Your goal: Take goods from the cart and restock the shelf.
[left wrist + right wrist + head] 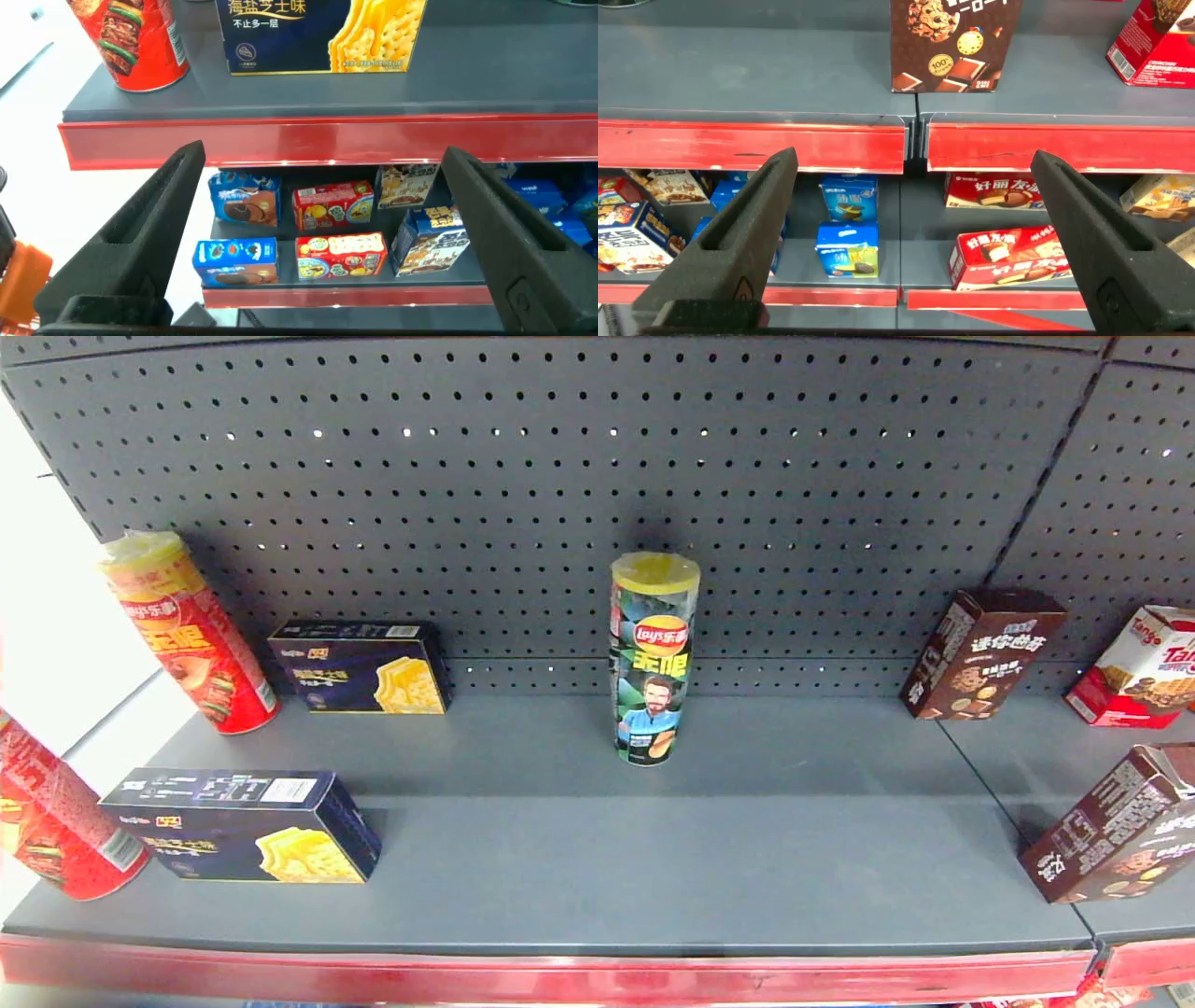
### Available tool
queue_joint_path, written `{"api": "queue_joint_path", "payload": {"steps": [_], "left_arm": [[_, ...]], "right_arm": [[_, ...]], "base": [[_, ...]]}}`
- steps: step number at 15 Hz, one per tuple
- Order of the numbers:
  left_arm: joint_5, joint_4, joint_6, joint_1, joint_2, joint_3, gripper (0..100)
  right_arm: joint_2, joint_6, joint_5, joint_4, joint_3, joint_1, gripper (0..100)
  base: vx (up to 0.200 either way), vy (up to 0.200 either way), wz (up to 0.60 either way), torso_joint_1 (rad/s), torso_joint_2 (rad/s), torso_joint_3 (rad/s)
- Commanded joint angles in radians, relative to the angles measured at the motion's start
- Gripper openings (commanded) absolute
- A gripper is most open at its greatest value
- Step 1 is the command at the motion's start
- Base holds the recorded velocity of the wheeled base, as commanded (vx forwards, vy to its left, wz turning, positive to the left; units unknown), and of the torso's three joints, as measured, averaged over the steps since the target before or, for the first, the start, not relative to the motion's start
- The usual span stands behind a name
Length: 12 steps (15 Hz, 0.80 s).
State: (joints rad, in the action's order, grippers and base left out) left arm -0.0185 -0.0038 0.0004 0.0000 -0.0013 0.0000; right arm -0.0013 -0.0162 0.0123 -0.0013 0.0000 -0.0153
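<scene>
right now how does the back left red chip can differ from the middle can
The red can has a red wrap showing food; the middle can is dark green with a man pictured. The red can stands beside a dark blue box; the middle can stands alone. Both stand on end with yellow lids.

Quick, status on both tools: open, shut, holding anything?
Left tool: open, holding nothing.
Right tool: open, holding nothing.
</scene>
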Motion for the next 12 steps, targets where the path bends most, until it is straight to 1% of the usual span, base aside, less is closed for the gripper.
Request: {"api": "queue_joint_path", "payload": {"steps": [1, 6, 12], "left_arm": [[0.000, -0.001, 0.000, 0.002, 0.001, 0.000, 100], [-0.001, -0.001, 0.000, 0.002, 0.001, 0.000, 100], [-0.001, -0.001, 0.001, 0.002, 0.001, 0.000, 100]], "right_arm": [[0.001, -0.001, 0.001, 0.000, 0.000, 0.000, 100], [0.001, -0.002, 0.001, 0.000, 0.000, 0.000, 100], [0.001, -0.007, 0.001, 0.000, 0.000, 0.000, 100]], "base": [[0.000, 0.000, 0.00, 0.000, 0.00, 0.000], [0.000, 0.000, 0.00, 0.000, 0.00, 0.000], [0.000, 0.000, 0.60, 0.002, 0.00, 0.002]]}}
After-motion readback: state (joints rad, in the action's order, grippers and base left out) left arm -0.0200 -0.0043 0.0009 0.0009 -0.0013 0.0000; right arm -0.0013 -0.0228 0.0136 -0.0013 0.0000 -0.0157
